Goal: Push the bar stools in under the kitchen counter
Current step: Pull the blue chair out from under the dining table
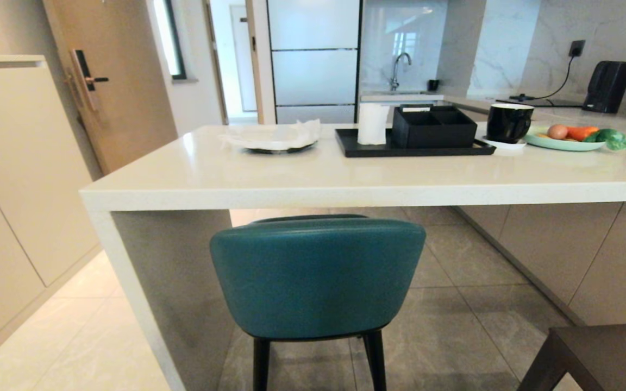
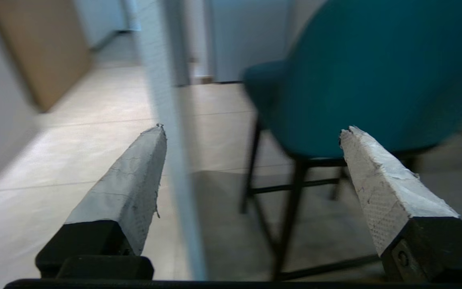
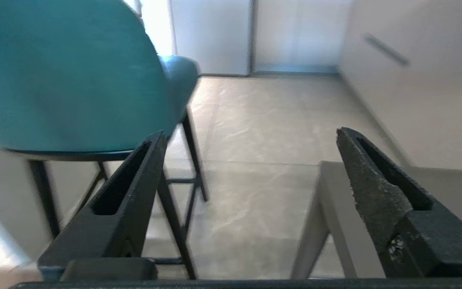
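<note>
In front of the kitchen counter, the teal bar stool stands with its back outside the slab edge, not yet pushed in. Approach step, by my read: left gripper and right gripper both spread wide, empty, flanking it. Next: contact the backrest, push forward. All three views show the stool's legs; head view shows the grey stool corner at the robot's right.

your left gripper has two tapered fingers wrapped in cracked, frayed pale-grey tape, set on black blocks, one showing a small screw. your right gripper has bare black wedge fingers, hollow-slotted on their backs, rough and grainy inside, one with a screw.
</note>
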You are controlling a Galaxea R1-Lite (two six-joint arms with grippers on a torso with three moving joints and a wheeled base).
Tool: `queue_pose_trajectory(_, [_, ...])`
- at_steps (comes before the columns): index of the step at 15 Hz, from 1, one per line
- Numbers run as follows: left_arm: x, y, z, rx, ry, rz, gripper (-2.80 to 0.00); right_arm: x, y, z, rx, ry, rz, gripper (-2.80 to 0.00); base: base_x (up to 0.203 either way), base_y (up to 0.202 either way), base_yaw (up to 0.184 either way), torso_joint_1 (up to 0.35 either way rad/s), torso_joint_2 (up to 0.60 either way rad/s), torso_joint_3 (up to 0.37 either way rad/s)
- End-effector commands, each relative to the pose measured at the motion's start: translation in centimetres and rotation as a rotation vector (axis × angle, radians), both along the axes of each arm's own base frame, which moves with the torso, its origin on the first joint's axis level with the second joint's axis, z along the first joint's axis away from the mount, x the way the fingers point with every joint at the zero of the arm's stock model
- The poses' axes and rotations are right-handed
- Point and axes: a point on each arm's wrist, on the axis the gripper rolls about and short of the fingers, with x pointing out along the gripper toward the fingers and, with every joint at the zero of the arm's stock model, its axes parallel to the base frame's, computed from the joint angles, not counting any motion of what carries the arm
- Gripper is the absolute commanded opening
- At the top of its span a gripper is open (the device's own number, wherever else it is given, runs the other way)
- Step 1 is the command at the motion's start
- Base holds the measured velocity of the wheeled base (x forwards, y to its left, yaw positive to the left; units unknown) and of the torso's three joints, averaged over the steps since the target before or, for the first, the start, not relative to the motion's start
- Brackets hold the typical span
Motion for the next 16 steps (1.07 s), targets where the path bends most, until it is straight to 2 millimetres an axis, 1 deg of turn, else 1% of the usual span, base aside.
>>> queue_pose_trajectory(1, [1.2, -0.1, 3.6, -0.04, 0.071, -0.07, 0.0, 2.8, 0.1, 2.7, 0.002, 0.094, 0.052, 0.0, 0.0, 0.0, 0.0, 0.0, 0.0, 0.0])
queue_pose_trajectory(3, [4.3, -0.3, 6.1, -0.064, 0.145, -0.154, 0.0, 5.8, 0.2, 4.5, 0.004, 0.116, 0.104, 0.0, 0.0, 0.0, 0.0, 0.0, 0.0, 0.0])
queue_pose_trajectory(4, [6.1, -0.5, 7.0, -0.079, 0.166, -0.195, 0.0, 7.5, 0.3, 5.0, 0.005, 0.128, 0.124, 0.0, 0.0, 0.0, 0.0, 0.0, 0.0, 0.0])
queue_pose_trajectory(5, [8.1, -0.9, 7.7, -0.097, 0.183, -0.234, 0.0, 9.2, 0.4, 5.4, 0.006, 0.137, 0.153, 0.0, 0.0, 0.0, 0.0, 0.0, 0.0, 0.0])
queue_pose_trajectory(7, [11.7, -1.8, 8.0, -0.125, 0.198, -0.346, 0.0, 12.2, 0.8, 5.4, 0.01, 0.162, 0.231, 0.0, 0.0, 0.0, 0.0, 0.0, 0.0, 0.0])
queue_pose_trajectory(9, [14.3, -2.2, 6.8, -0.14, 0.21, -0.504, 0.0, 14.4, 1.2, 4.9, 0.018, 0.186, 0.328, 0.0, 0.0, 0.0, 0.0, 0.0, 0.0, 0.0])
queue_pose_trajectory(10, [15.5, -1.9, 6.0, -0.152, 0.233, -0.556, 0.0, 15.3, 1.3, 4.3, 0.021, 0.199, 0.373, 0.0, 0.0, 0.0, 0.0, 0.0, 0.0, 0.0])
queue_pose_trajectory(13, [18.7, 1.5, 3.3, -0.186, 0.276, -0.644, 0.0, 17.7, 1.7, 2.0, 0.024, 0.235, 0.475, 0.0, 0.0, 0.0, 0.0, 0.0, 0.0, 0.0])
queue_pose_trajectory(16, [21.2, 3.5, 0.0, -0.186, 0.301, -0.7, 0.0, 19.9, 2.4, -0.8, 0.021, 0.287, 0.556, 0.0, 0.0, 0.0, 0.0, 0.0, 0.0, 0.0])
